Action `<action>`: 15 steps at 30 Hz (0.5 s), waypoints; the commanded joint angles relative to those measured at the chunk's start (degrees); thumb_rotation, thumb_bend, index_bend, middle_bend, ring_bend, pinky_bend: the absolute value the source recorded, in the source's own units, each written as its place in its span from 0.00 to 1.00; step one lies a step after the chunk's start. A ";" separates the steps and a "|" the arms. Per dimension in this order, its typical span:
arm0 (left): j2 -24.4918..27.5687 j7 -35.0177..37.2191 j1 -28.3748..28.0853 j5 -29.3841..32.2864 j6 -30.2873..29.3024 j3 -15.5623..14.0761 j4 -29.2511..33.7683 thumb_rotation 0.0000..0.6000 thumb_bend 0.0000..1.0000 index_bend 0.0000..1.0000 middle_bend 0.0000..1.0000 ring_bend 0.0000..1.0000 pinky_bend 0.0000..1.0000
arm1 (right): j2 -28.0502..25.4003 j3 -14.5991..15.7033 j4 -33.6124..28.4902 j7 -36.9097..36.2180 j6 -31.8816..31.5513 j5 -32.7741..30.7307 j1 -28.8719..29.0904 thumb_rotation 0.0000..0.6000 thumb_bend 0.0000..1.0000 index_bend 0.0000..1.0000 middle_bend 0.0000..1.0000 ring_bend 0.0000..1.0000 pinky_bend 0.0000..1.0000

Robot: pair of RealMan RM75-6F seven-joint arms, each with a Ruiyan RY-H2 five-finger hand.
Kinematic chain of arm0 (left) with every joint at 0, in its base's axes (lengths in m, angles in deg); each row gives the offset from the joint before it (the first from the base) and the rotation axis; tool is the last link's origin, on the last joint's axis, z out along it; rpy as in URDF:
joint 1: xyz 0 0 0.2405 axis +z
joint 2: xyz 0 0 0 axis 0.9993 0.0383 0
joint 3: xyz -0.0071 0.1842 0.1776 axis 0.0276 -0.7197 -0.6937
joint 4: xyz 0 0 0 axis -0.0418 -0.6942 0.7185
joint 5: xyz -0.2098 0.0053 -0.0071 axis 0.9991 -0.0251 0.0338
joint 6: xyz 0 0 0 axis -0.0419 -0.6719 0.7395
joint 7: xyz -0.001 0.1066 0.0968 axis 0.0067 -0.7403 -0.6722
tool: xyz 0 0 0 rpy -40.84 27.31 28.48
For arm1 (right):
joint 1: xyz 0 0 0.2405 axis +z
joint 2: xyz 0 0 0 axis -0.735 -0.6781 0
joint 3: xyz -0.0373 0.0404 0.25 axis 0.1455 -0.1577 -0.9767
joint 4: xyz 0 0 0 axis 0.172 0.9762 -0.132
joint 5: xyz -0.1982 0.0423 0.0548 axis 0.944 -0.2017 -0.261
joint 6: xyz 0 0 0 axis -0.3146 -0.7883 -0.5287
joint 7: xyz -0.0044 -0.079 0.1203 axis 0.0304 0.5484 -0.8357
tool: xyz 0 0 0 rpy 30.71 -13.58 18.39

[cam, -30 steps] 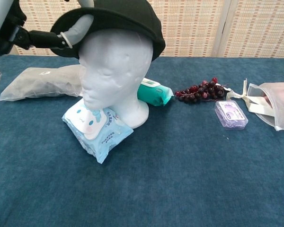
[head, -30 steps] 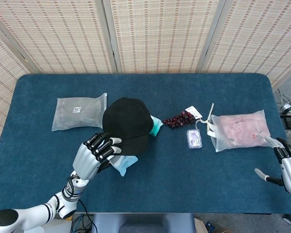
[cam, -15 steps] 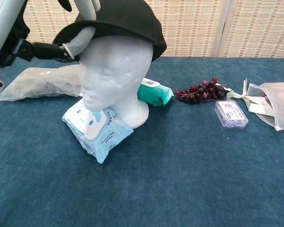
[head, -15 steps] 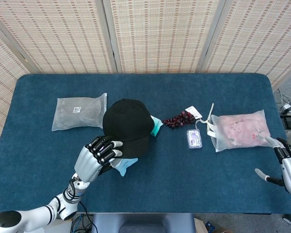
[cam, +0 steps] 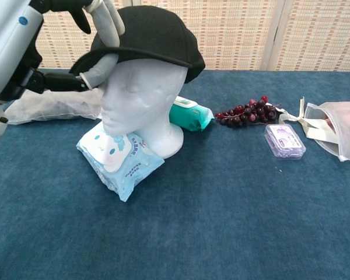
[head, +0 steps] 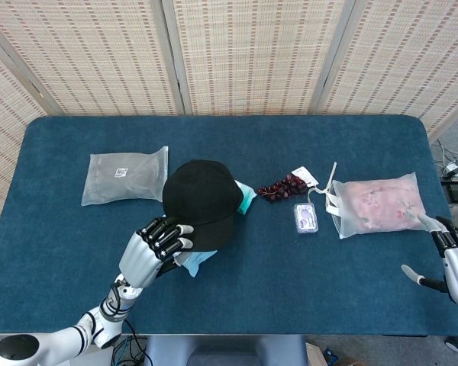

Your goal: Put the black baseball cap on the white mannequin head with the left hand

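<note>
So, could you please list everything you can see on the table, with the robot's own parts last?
black baseball cap: one, black, sitting on the mannequin head
white mannequin head: one, white, left of centre
wipes pack: one, pale blue, against the head's base
teal pack: one, behind the head
grey bag: one, far left
grapes: one dark red bunch, centre
small case: one, lilac, beside the grapes
pink bag: one, right
left hand: fingers hold the cap's brim
right hand: right edge, holds nothing

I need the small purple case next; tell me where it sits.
The small purple case lies on the blue table, right of centre in both views, just in front of the grapes and left of the pink drawstring bag.
</note>
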State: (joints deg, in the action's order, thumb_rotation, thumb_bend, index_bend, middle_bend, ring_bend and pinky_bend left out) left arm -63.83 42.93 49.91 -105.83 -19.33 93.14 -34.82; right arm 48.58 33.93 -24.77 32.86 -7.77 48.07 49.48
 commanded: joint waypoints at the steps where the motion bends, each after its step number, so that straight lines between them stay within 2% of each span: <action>1: -0.36 0.17 0.23 -0.03 -0.17 -0.30 -0.63 1.00 0.38 0.80 0.45 0.31 0.44 | 0.00 0.01 -0.01 0.04 0.01 0.03 0.01 1.00 0.00 0.10 0.22 0.13 0.42; 15: -2.14 1.56 1.10 0.47 -0.03 -1.53 -3.32 1.00 0.38 0.80 0.45 0.31 0.44 | -0.07 -0.02 0.01 -0.26 -0.08 0.02 -0.03 1.00 0.00 0.10 0.22 0.13 0.42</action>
State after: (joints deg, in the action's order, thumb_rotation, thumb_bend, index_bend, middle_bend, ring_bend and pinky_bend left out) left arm -65.94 44.45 50.97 -105.38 -19.37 91.63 -38.12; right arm 48.51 33.91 -24.76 32.59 -7.85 48.09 49.45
